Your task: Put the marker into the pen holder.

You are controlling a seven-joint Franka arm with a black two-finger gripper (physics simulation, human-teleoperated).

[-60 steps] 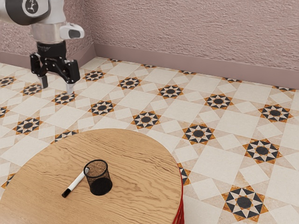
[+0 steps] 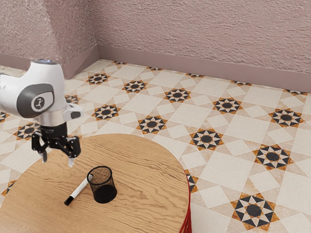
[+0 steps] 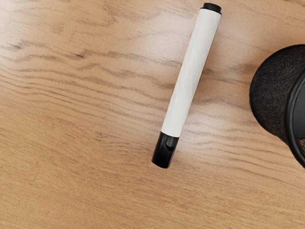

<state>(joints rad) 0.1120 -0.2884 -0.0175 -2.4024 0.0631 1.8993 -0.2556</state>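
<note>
And here's the black two-finger gripper, pointing down over by the exterior view's left, its jaws spread open, well apart from the marker. The arm above it is all smooth, rounded white shells, with a dark grey oval panel on its side.

Down on the desk, then, and there's the marker, lying flat on bare wood: a slim, straight cylinder, satiny white along the barrel, with a glossy black cap at one end and a short black plug at the other. In the wrist view a small notch shows in the side of that cap.

Just beside it, with a strip of wood between the two, stands the pen holder, upright: a round black mesh cup with a smooth rolled rim, the brown of the wood coming through its fine weave and the bottom reading darker.

The desk has a round top, warm tan, with wavy brown grain sweeping across it and soft glints of light near the marker. Something red and ribbed shows below its edge. Beyond, a floor of cream tiles with dark-and-orange stars meets a rough, pinkish plaster wall along a smooth baseboard.
</note>
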